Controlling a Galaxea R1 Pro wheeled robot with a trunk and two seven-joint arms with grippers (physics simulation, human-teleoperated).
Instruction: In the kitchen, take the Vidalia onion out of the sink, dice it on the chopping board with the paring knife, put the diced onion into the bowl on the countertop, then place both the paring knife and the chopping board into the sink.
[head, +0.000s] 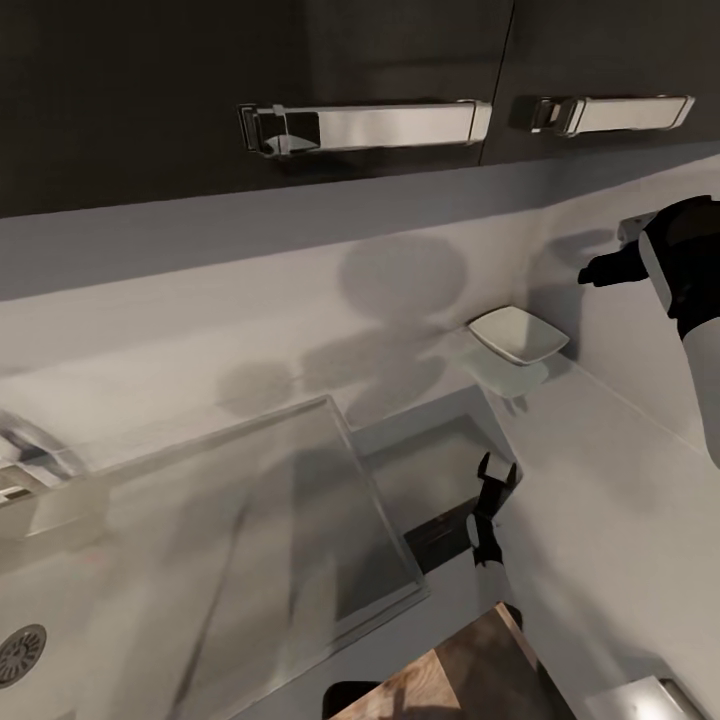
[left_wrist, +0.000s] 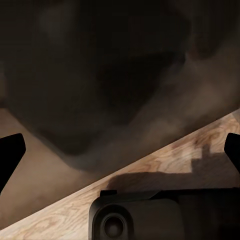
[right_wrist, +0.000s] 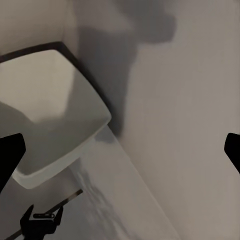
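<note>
Below your right gripper (head: 600, 270), whose fingers stand apart and hold nothing, sits the bowl (head: 518, 335), so get centred over it and descend slowly.

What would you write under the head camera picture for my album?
White bowl on the grey counter beside the sink, under dark cupboards.

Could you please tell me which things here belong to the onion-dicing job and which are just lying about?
For the job: bowl, sink, chopping board.
Just there: cabinet handles, tap.
</note>
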